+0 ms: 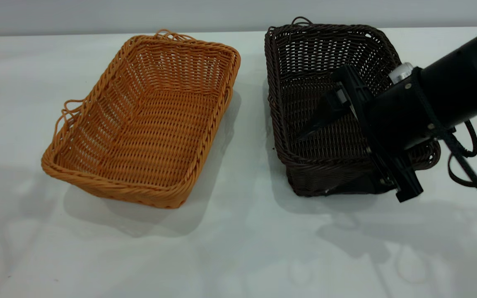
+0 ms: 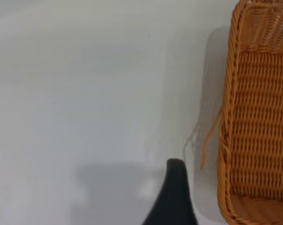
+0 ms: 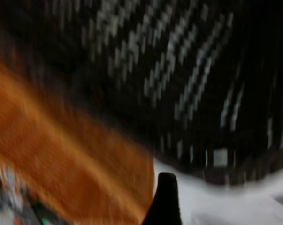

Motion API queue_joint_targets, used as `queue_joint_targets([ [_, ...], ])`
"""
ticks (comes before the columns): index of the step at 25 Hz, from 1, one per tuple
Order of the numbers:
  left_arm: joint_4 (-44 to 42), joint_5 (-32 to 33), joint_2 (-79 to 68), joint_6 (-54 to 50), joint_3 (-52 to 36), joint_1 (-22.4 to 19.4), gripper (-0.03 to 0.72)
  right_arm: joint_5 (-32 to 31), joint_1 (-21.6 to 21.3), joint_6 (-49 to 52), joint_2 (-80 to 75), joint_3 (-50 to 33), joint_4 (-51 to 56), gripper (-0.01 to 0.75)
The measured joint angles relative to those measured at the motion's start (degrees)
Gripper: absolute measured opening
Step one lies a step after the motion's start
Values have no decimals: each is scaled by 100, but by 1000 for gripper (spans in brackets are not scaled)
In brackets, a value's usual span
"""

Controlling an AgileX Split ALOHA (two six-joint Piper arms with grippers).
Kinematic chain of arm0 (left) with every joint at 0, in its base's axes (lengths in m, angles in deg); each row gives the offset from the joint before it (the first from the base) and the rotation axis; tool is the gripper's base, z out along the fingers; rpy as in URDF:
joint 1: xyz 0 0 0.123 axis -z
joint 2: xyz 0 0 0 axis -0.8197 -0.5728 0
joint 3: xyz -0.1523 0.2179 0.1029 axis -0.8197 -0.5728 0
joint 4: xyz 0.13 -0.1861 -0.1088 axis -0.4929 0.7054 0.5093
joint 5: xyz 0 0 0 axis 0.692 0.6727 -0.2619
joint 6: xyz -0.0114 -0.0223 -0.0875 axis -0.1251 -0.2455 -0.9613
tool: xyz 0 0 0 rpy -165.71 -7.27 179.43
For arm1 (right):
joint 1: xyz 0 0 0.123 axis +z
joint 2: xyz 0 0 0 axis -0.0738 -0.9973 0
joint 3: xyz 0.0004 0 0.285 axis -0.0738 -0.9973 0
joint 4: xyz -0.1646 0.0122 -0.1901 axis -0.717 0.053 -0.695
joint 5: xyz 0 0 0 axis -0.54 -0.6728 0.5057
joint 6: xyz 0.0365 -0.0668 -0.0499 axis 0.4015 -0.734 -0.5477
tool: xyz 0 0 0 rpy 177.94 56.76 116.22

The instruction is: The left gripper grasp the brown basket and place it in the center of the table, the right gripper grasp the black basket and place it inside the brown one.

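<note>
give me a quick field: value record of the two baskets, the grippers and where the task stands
brown basket: empty, on the table, left of the black one
black basket: on the table, apart from the brown one, not yet inside it
right gripper: at the black basket's near wall, one finger inside, one outside
left gripper: over bare table beside the brown basket, holding nothing
task stage: nesting not done

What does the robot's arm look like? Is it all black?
Mostly. The right arm is a thick matte black tube with a small white cap and looping black cables. The right gripper has flat, pointed black fingers. Of the left gripper only one dark rounded fingertip shows.
</note>
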Motion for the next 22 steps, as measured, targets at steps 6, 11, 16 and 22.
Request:
queue_joint_targets([
  [6,83,-59,-152,-13,137,0,576,1210,159,1056,-211,272,35,590],
  [11,83,223,-815,-60,718,0,576,2252,766,2005,-292,502,47,584],
  [16,83,471,-1847,-54,1341,83,576,2775,950,2578,-298,639,92,568],
  [22,83,365,-3252,3,2149,509,576,2817,950,2681,-298,639,104,543],
])
